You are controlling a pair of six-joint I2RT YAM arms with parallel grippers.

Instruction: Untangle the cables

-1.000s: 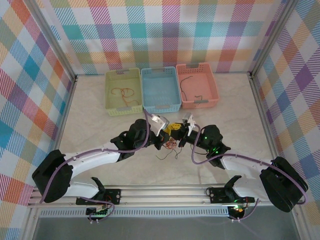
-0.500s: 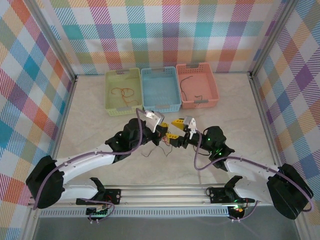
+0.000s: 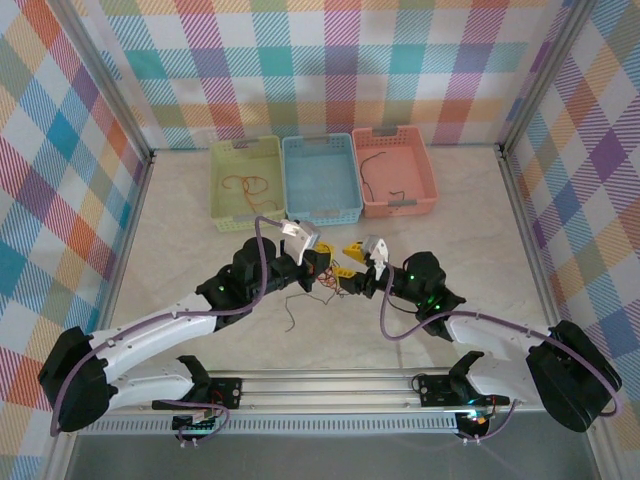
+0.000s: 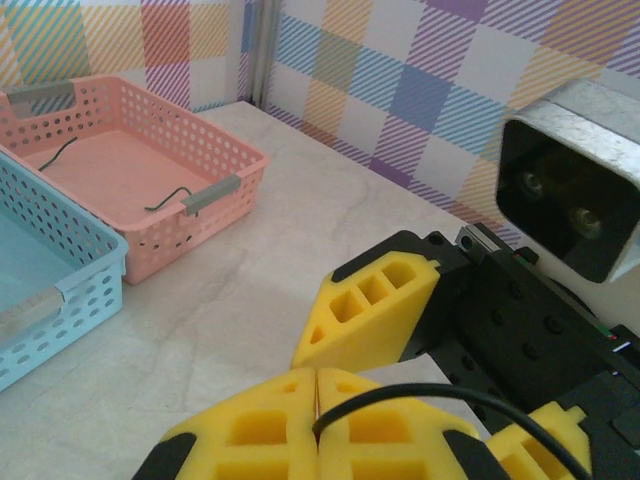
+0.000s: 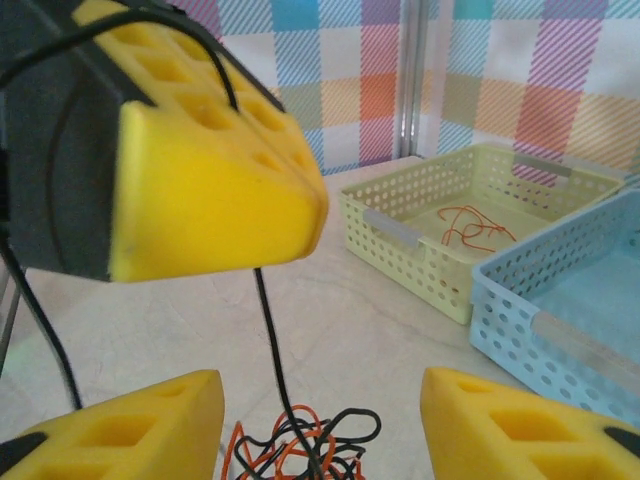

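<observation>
Thin black cable (image 4: 420, 390) clamped in my left gripper (image 4: 316, 420) hangs to the red-orange-and-black knot of cables (image 5: 300, 445) on the table (image 5: 380, 320), between my right gripper (image 5: 320, 400) fingers, spread apart.

A tangle (image 5: 300, 448) of hair-thin red-orange and black cables sits bunched in a loose knot under my left gripper (image 4: 316, 415). One black cable (image 5: 268, 330) runs straight up out of it and is pinched between my pressed-together pads. A thin dark strand (image 3: 290, 318) trails from the knot toward my bases. A red-orange cable (image 3: 248, 186) lies looped in the green basket (image 3: 222, 200). A second black cable (image 3: 371, 188) lies in the pink basket (image 3: 430, 180).
</observation>
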